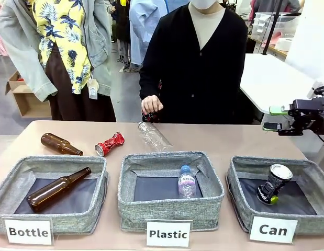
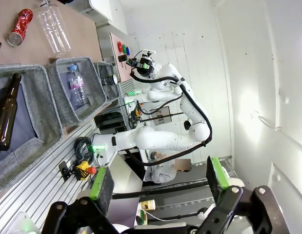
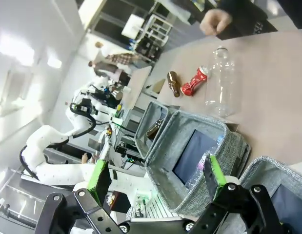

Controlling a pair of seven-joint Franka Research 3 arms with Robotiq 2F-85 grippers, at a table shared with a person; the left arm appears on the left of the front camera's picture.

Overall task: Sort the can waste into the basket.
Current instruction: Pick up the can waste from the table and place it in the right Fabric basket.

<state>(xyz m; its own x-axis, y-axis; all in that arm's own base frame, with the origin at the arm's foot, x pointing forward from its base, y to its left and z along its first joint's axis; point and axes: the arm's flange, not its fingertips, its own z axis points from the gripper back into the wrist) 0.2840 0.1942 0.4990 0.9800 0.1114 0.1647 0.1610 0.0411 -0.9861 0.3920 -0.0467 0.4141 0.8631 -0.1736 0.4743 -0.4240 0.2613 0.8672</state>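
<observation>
– How do the grippers stand?
– My right gripper (image 1: 271,118) hangs by the worktop's (image 1: 230,138) right edge, green pads spread, nothing between them. My left gripper (image 2: 158,173) gapes empty too.
– And the cans?
– The dark crushed can (image 1: 273,184), silver top up, leans inside the grey woven basket (image 1: 236,180) labelled "Can". The shiny red can (image 1: 109,144), pinched at its waist, lies on the smooth tan worktop beside a brown glass bottle (image 1: 59,144).

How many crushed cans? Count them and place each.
2. The red can lies on the table beside a brown bottle; the dark can leans inside the Can basket. None seems hidden.
</observation>
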